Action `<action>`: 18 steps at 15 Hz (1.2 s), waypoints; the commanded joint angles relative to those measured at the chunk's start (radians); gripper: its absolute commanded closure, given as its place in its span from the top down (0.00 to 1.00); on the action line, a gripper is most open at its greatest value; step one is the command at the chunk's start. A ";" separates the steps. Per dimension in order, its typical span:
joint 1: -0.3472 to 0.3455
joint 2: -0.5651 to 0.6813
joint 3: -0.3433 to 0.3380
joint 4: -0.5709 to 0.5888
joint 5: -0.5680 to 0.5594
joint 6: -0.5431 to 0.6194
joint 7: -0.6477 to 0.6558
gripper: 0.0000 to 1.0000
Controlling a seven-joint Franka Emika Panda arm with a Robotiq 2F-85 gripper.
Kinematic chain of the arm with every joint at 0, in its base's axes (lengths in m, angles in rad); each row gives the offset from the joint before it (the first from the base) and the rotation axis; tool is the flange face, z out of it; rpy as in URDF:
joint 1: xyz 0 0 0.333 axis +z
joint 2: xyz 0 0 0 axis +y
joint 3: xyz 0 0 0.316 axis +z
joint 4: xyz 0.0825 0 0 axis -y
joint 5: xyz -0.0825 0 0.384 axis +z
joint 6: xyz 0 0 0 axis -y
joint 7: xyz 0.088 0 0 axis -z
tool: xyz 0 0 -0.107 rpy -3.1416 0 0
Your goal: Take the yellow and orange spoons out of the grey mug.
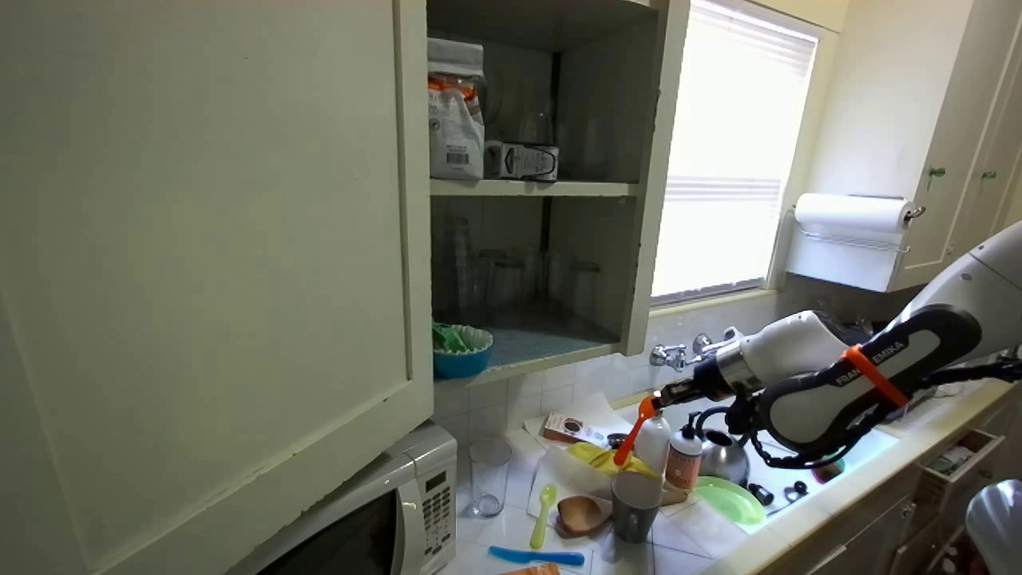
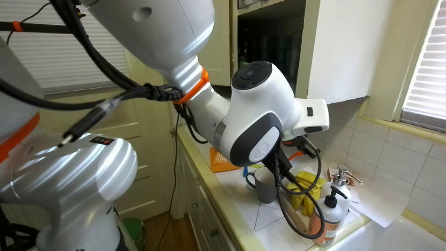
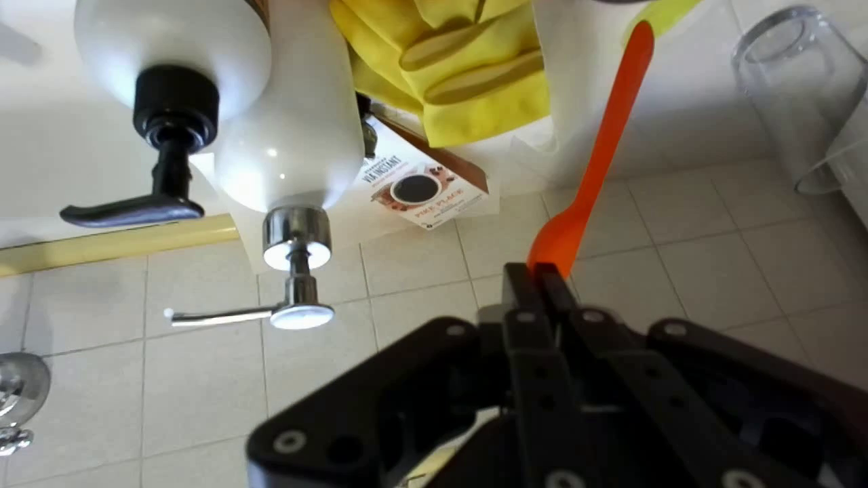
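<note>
My gripper (image 3: 536, 274) is shut on the bowl end of the orange spoon (image 3: 597, 159). The spoon hangs tilted in the air, handle downward, and also shows in an exterior view (image 1: 635, 431). The handle's lower end appears just above and beside the grey mug (image 1: 636, 507), outside it. The mug stands upright on the counter and also shows in an exterior view (image 2: 266, 188), partly behind the arm's hanging cables. The yellow-green spoon (image 1: 543, 515) lies on the counter beside the mug. Part of it shows at the top of the wrist view (image 3: 661, 17). The mug's inside is mostly hidden.
Soap bottles (image 1: 683, 459), yellow gloves (image 1: 595, 458) and a coffee box (image 1: 571, 427) stand near the mug. A wooden spoon (image 1: 580, 515), blue utensil (image 1: 536, 557) and clear glass (image 1: 489, 475) are toward the microwave (image 1: 431, 479). The sink with a green plate (image 1: 728, 499) is alongside.
</note>
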 commanded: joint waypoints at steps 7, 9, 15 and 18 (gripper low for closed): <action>0.202 -0.084 -0.162 -0.003 0.012 0.135 0.158 0.01; 0.293 -0.078 -0.237 -0.001 0.023 0.174 0.177 0.01; 0.539 -0.083 -0.462 -0.002 0.094 0.223 0.194 0.01; 0.637 -0.102 -0.554 0.005 0.135 0.221 0.187 0.01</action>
